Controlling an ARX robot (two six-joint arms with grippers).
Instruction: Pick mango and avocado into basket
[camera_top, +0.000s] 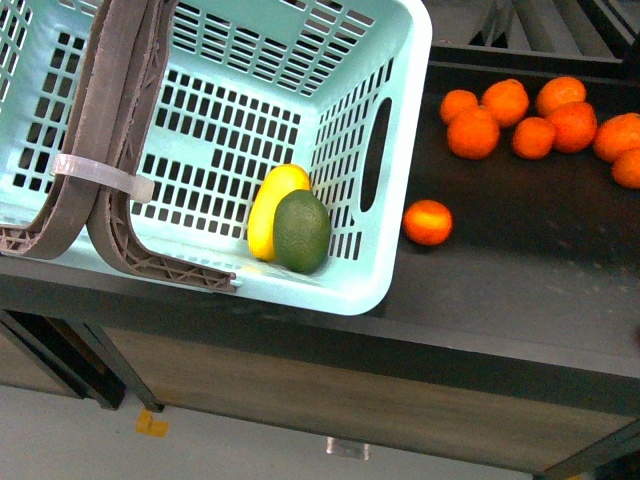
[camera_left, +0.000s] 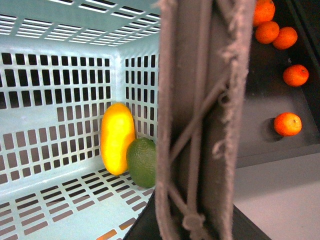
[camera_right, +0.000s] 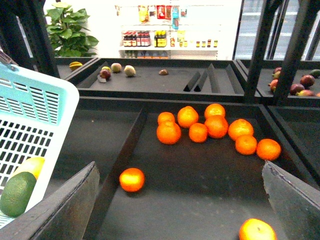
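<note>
2 fruits are seen lying inside the basket (camera_top: 395, 60): the mango (camera_top: 270, 208) and the avocado (camera_top: 301, 231), touching each other on the slotted floor, close against the wall that carries the oval hand slot. The avocado is set in front of the mango and partly covers it in the front view; in the left wrist view the same pair (camera_left: 117, 138) (camera_left: 143, 161) is seen side by side in a corner of the basket, beside the brown-grey handles (camera_left: 200, 120) that fill the middle of that picture. In the right wrist view the 2 fruits show inside the open basket, past its rim.

The right gripper is shown in its own wrist view. The dark shapes at the lower corners of the right wrist view are that gripper's fingers, spread apart, while the left tool is closed on the basket's handles.

Outside the basket, on the dark shelf tray (camera_top: 520, 270) beside it, a cluster of oranges (camera_top: 530, 120) is left, with 1 lone orange (camera_top: 428, 222) just beside the basket's wall.

Both placing steps are judged done, as each named fruit rests in the basket. Little is called for next beyond keeping the left gripper's hold on the handles and leaving the oranges untouched.
</note>
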